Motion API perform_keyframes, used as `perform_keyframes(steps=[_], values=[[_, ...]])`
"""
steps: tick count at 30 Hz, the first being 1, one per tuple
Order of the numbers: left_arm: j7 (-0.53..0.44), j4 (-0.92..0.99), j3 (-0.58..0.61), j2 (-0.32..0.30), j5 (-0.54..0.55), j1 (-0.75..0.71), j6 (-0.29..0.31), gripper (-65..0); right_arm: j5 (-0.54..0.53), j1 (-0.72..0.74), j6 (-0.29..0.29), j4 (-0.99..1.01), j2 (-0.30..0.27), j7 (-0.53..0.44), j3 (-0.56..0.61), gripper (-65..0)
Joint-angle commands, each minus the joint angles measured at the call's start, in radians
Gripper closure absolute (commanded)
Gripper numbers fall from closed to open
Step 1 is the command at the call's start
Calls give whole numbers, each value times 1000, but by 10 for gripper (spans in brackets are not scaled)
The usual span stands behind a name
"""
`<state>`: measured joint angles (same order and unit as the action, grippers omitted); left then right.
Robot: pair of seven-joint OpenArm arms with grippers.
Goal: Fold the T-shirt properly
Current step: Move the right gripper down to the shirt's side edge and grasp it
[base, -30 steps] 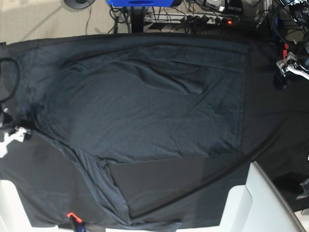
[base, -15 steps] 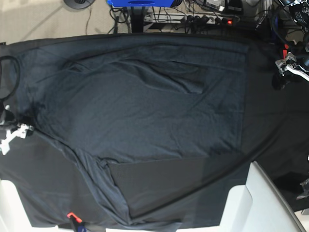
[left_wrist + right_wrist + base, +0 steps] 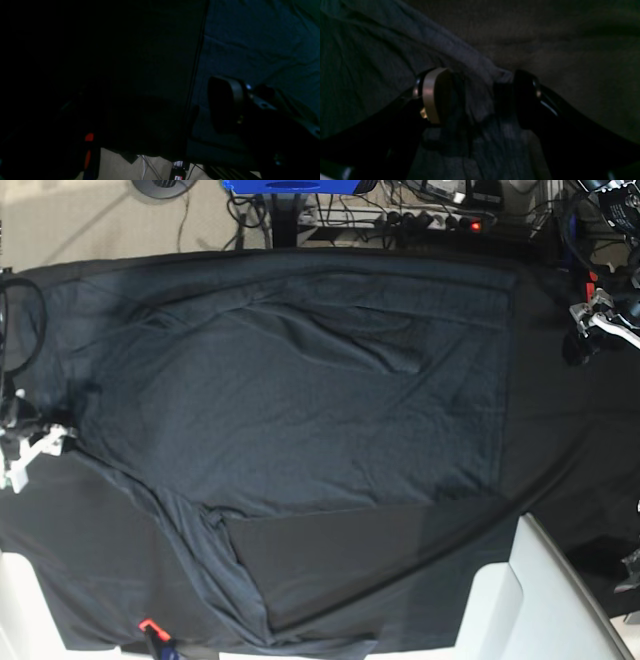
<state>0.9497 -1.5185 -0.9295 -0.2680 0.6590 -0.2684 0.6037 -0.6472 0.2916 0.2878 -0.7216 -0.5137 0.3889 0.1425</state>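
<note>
The slate-blue T-shirt (image 3: 300,380) lies spread over most of the black tablecloth (image 3: 560,440), with wrinkles near its far edge and a bunched fold trailing toward the front. My right gripper (image 3: 35,445) is at the shirt's left edge. In the right wrist view its fingers (image 3: 435,95) stand apart, and a raised ridge of the T-shirt (image 3: 480,75) runs between them. My left gripper (image 3: 590,330) hovers open past the shirt's right edge. One finger (image 3: 225,105) shows over the T-shirt (image 3: 250,37); the other is lost in the dark.
White blocks sit at the front right (image 3: 540,600) and front left (image 3: 20,600) corners. An orange tag (image 3: 147,625) lies at the front edge. A power strip and cables (image 3: 430,220) lie on the floor behind the table. A black cable (image 3: 20,320) loops at the left.
My right gripper has shifted a little toward the far side and inward along the shirt's left edge. The left gripper has barely moved.
</note>
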Motion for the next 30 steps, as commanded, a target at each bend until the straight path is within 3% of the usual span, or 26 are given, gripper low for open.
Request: perform_keyframes(steps=[1, 12, 19, 22, 27, 30], values=[[-21, -12, -6, -9, 17, 2, 6, -586, -6, 41, 4, -3, -24, -20, -7, -380], [-21, 34, -7, 5, 15, 2, 6, -586, -1, 74, 6, 61, -3, -21, -4, -378], [-21, 32, -10, 5, 15, 2, 6, -586, 211, 114, 8, 119, 69, -51, -17, -374], [-21, 32, -12, 3, 15, 2, 6, -586, 217, 117, 8, 129, 83, -55, -39, -291], [-21, 34, -13, 3, 15, 2, 6, -586, 218, 114, 8, 122, 86, -52, -97, -26], [-21, 34, -9, 2, 15, 2, 6, -586, 218, 108, 8, 121, 83, -51, -128, -6]])
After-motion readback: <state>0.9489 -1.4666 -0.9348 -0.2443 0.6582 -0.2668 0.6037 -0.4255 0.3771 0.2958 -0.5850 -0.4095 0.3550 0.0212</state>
